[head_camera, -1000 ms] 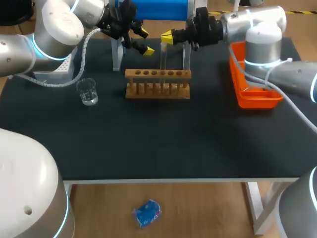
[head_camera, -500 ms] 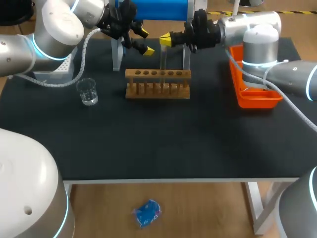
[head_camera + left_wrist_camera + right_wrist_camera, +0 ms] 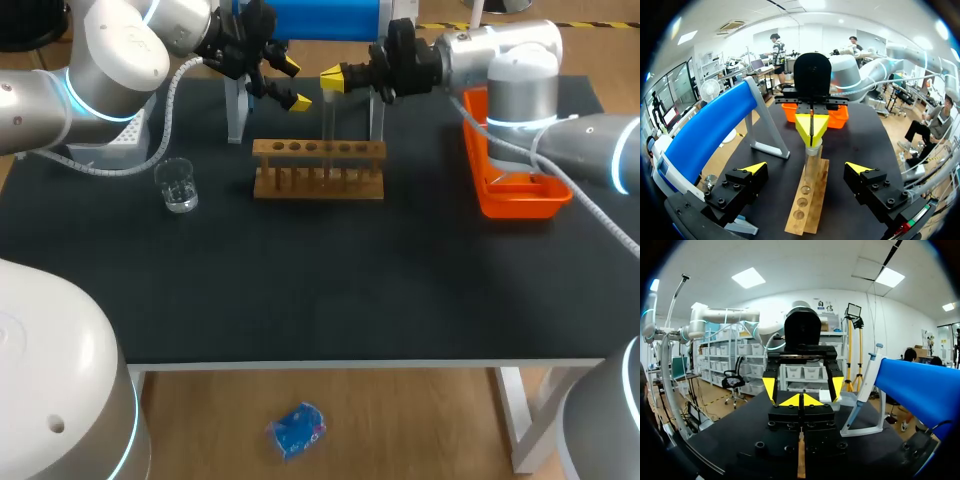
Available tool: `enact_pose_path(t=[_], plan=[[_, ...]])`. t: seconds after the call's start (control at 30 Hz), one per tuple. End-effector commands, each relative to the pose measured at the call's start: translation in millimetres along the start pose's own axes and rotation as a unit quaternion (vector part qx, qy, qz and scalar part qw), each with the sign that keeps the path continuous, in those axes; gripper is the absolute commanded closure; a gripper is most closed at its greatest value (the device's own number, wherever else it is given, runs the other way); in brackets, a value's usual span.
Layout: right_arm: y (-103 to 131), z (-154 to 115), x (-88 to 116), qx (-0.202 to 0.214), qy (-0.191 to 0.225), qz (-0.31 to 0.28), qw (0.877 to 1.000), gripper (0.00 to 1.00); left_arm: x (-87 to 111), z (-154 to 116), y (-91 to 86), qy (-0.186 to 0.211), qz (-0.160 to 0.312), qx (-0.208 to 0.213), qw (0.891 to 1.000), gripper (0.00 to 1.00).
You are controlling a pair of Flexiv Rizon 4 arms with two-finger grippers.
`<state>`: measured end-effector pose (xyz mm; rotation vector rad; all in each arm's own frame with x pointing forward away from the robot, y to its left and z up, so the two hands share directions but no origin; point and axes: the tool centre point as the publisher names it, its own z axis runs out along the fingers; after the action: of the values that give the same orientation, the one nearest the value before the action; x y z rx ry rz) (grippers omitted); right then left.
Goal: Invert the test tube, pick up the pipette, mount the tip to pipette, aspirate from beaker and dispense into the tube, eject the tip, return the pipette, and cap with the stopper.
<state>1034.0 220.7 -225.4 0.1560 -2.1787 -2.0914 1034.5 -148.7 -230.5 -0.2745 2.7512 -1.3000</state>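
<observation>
Black table (image 3: 300,290): wooden rack (image 3: 318,172), glass beaker (image 3: 179,187), orange tray (image 3: 512,197)

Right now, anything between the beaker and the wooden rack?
Nothing. In the head view, the stretch between the beaker and the wooden rack is bare black mat.

Black-topped table (image 3: 300,290) on white leg (image 3: 517,405); wood-tone floor (image 3: 400,420) beneath; lit ceiling panels (image 3: 749,277); white wall (image 3: 900,325).
</observation>
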Motion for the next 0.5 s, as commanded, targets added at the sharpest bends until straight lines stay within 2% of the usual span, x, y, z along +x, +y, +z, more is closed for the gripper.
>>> enact_pose_path(t=[0.03, 0.5], plan=[[-10.6, -0.9, -1.7, 0.000, 0.005, 0.006, 1.000, 1.00, -0.6, -0.2, -0.2, 0.001, 0.000, -0.001, 1.000, 0.00], [-22.0, 1.1, 1.1, 0.000, 0.003, 0.027, 1.000, 1.00, -0.6, -0.2, -0.2, 0.001, 0.000, -0.001, 1.000, 0.00]])
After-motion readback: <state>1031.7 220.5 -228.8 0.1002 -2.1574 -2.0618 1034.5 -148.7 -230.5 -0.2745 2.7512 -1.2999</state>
